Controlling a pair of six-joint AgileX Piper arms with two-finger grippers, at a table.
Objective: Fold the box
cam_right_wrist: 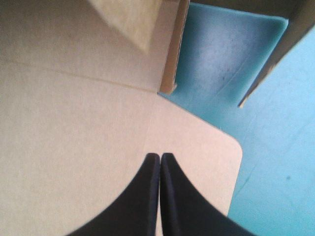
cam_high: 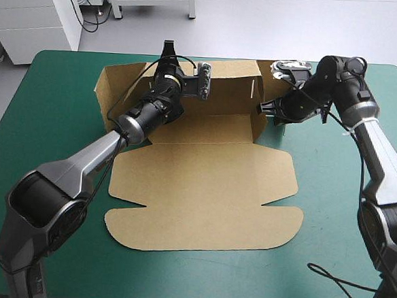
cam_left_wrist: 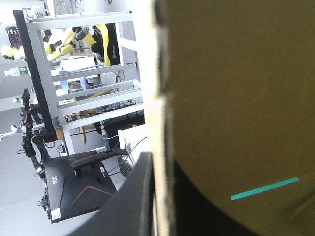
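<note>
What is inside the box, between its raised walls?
Inside the box, the left tool grips the far wall, and bare brown floor shows. The floor beneath that arm is covered, so I cannot tell what lies there.

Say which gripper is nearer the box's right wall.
Right. The right gripper is shut at the right wall of the box; the left gripper grips the far wall, farther off.

The table's teal-green cover (cam_high: 55, 152) — smooth, spread flat; rounded at its far corners.
</note>
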